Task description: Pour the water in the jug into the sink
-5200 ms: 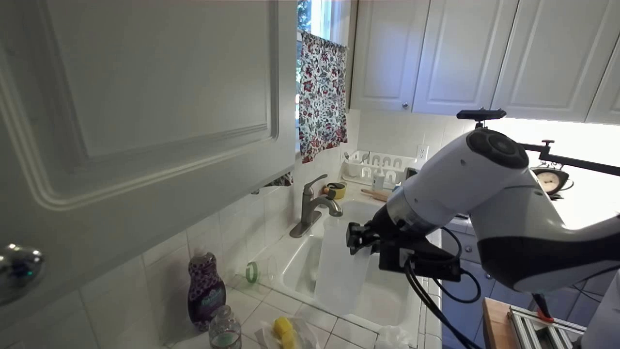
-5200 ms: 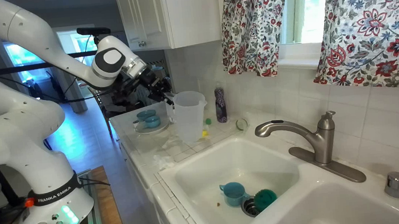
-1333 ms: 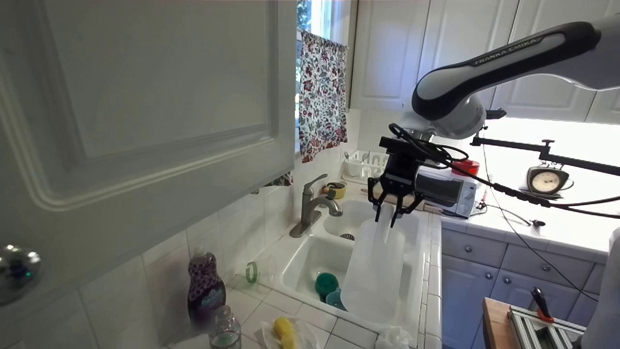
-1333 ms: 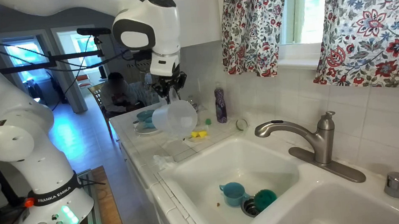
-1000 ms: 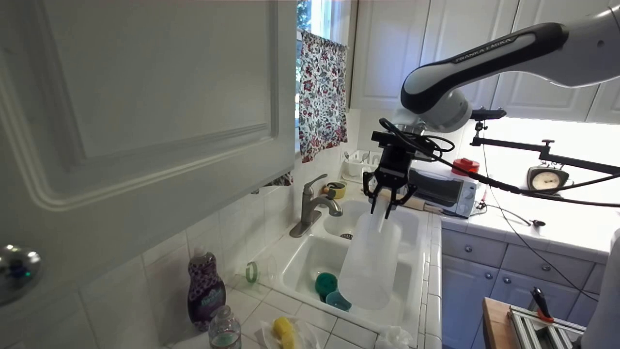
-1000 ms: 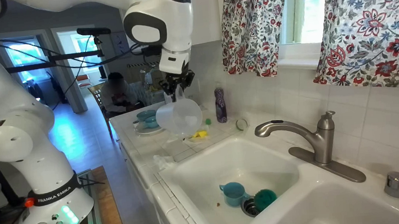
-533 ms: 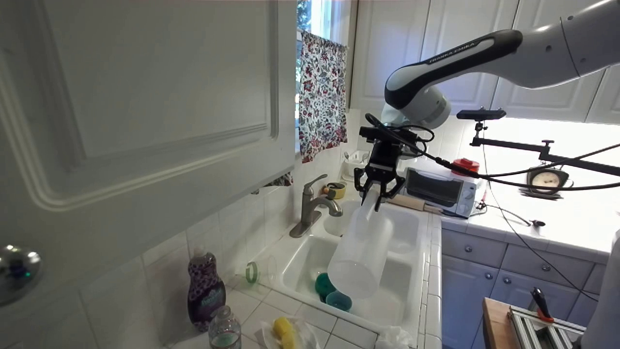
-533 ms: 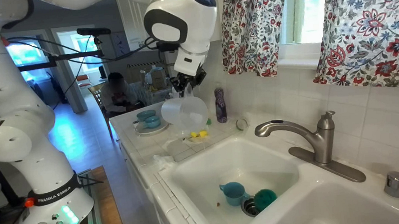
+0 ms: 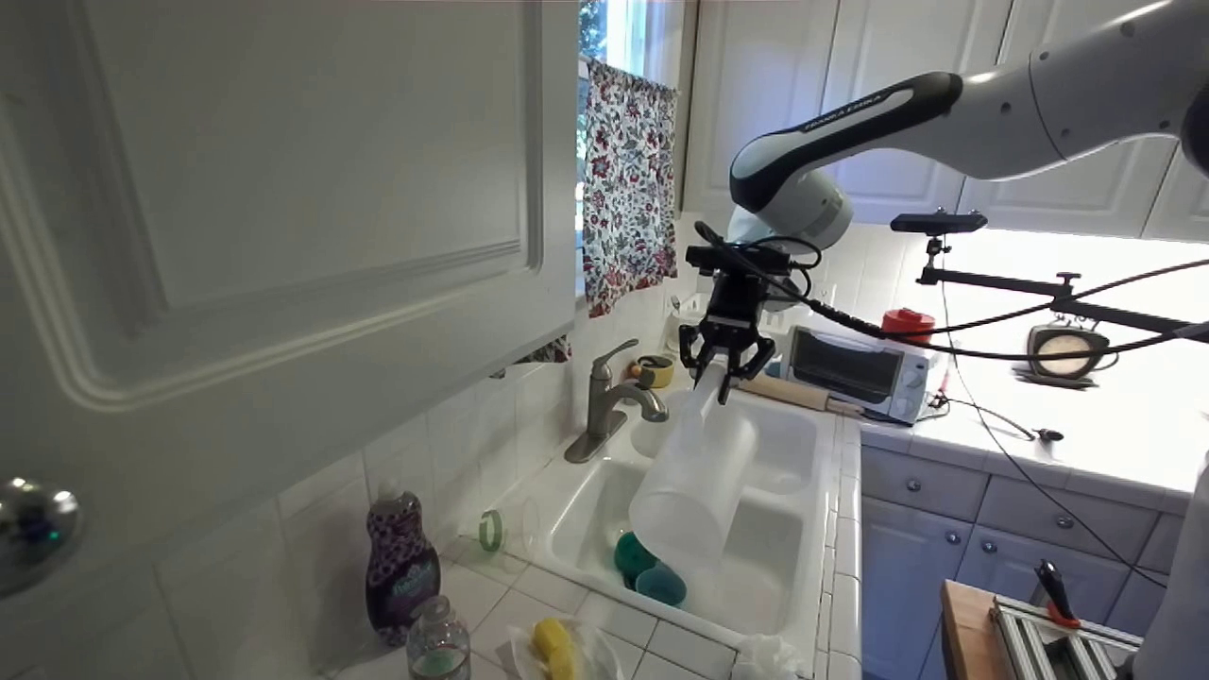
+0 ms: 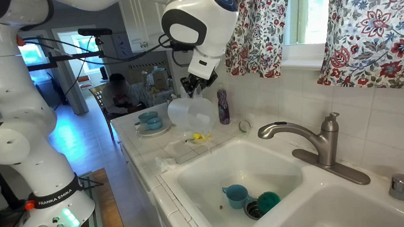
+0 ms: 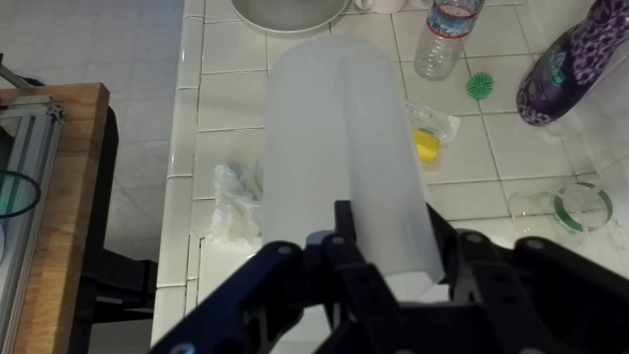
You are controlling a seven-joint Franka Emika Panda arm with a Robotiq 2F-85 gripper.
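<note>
Black and pinched in close, my hand (image 11: 387,207) is clamped on both sides of the handle of the jug (image 9: 694,501), whose translucent whitish body hangs below it, tipped far off upright. I see in an exterior view a faint streak (image 10: 210,148) under the jug at the edge of the sink (image 10: 297,194), too thin for me to name. The sink spreads lower than the hand, and I cannot tell how much of the jug is over it. Inside, a light blue cup (image 10: 237,196) and a green round thing (image 10: 268,202) sit by the drain (image 10: 253,210); the faucet (image 10: 327,146) stands on the rim, right of the hand in an exterior view. My wrist view gives me the counter (image 11: 231,98) ahead of the hand: a yellow piece (image 11: 425,146) just past the jug's side, then a green spiky ball (image 11: 479,86) and a clear bottle (image 11: 436,59), with the purple bottle (image 11: 555,78) off right. Closer, also right of the hand, a clear cup (image 11: 540,216) with a green band lies on its side; a crumpled white sheet (image 11: 233,211) lies left of the hand.
</note>
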